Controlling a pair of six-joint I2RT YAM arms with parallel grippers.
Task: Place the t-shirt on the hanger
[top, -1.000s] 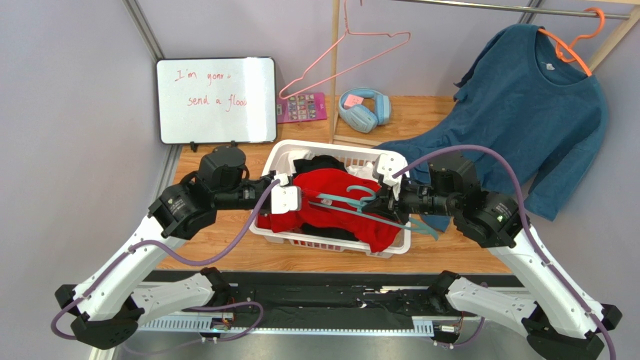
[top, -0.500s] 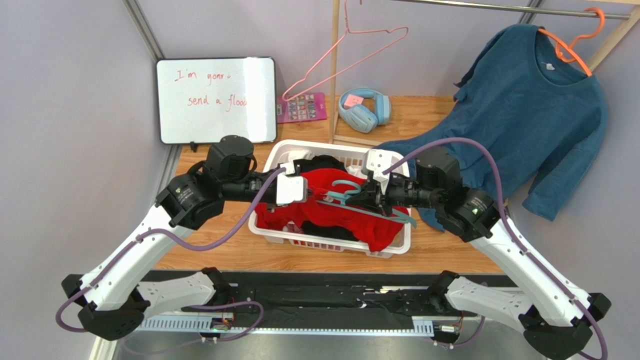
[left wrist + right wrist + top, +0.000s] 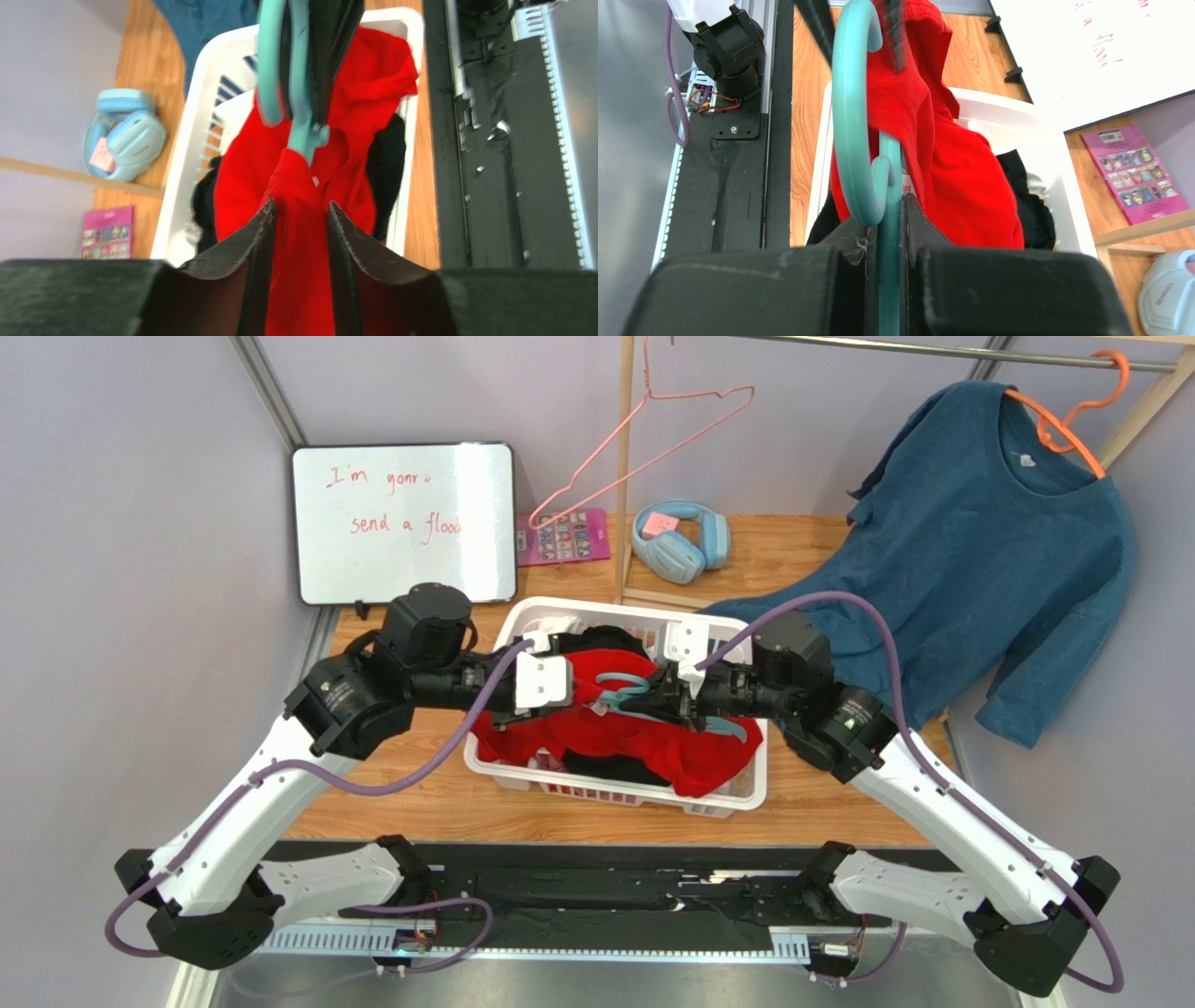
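The red t-shirt (image 3: 638, 738) lies bunched in the white laundry basket (image 3: 484, 760), part of it lifted. The teal hanger (image 3: 619, 683) hangs over the basket, its arm going in under the red cloth. My right gripper (image 3: 659, 695) is shut on the hanger's stem (image 3: 889, 231), with the hook (image 3: 852, 105) just ahead of its fingers. My left gripper (image 3: 572, 683) faces it from the left. Its jaws (image 3: 300, 208) stand open, and a fold of the t-shirt (image 3: 298, 245) still lies in the gap.
A black garment (image 3: 612, 637) lies in the basket under the t-shirt. A teal-blue long-sleeved top (image 3: 996, 546) hangs on an orange hanger (image 3: 1073, 431) at the right. A pink wire hanger (image 3: 648, 434), blue headphones (image 3: 680, 541), a pink booklet (image 3: 565, 536) and a whiteboard (image 3: 404, 522) stand behind.
The right gripper has carried the hanger leftward over the basket, further under the red cloth. The left gripper's jaws have parted from their pinch on the t-shirt.
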